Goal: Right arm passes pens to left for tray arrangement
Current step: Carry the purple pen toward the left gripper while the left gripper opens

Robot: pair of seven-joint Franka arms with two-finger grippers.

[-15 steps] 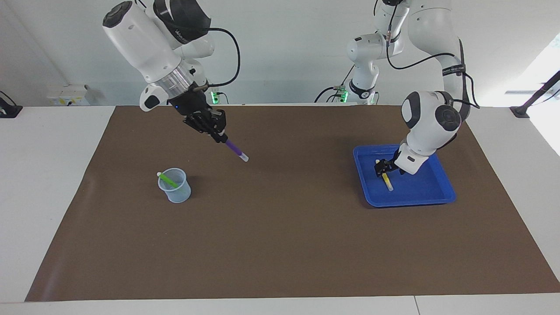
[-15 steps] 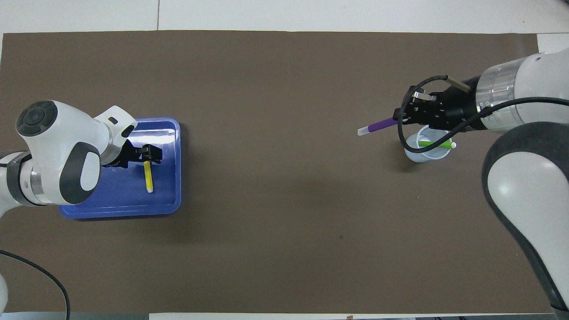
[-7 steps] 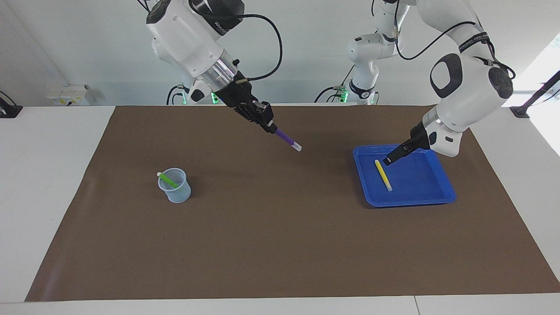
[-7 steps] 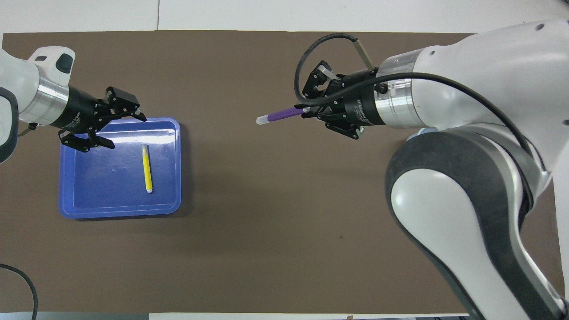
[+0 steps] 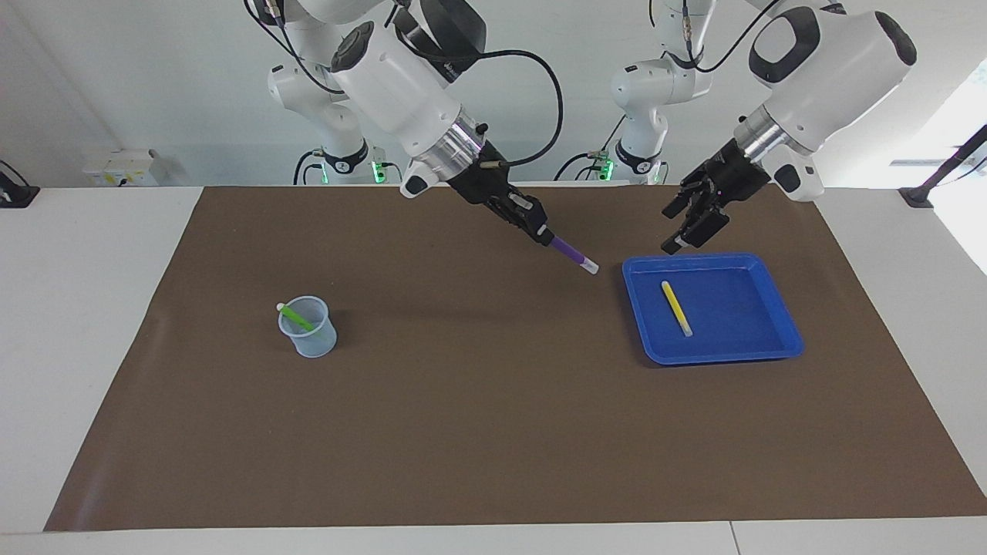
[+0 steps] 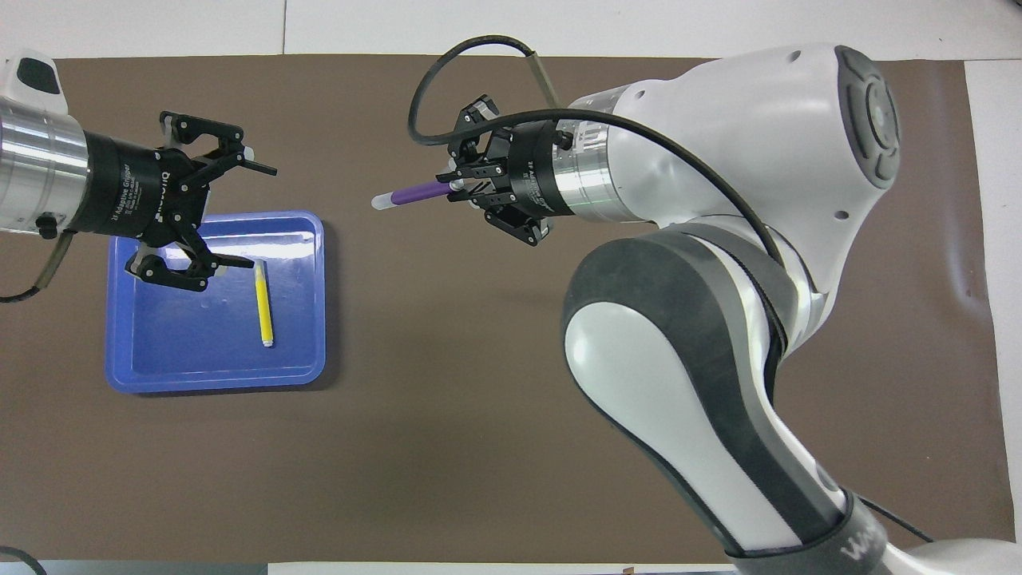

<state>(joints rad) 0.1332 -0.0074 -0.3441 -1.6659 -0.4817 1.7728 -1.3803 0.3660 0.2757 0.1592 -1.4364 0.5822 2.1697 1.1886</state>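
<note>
1. Facing view: the right gripper (image 5: pixel 542 233), black and two-fingered on a white jointed arm, is clamped on the slim purple marker pen (image 5: pixel 572 253); the pen slants down with its pale tip toward the left arm's end, over the brown table mat (image 5: pixel 478 401), close to the tray's rim but apart from it.
2. Same view: the left gripper (image 5: pixel 688 223), black on the other white arm, hangs in the air over the shallow bright blue plastic tray's edge away from the robot; its fingers stand wide apart and hold nothing.
3. Same view: the slim yellow marker pen (image 5: pixel 676 307) lies flat in the tray; the green marker pen (image 5: pixel 296 317) leans in the small pale-blue cup (image 5: pixel 310 337), toward the right arm's end of the mat.
4. Overhead view: the right gripper (image 6: pixel 457 185) grips the purple pen (image 6: pixel 409 194) by one end, the pale tip pointing toward the tray (image 6: pixel 136 375).
5. Same view: the left gripper (image 6: pixel 254 216) spreads its fingers over the tray's farther rim; the yellow pen (image 6: pixel 263 307) lies in the tray, just beside the lower finger as seen from above.
</note>
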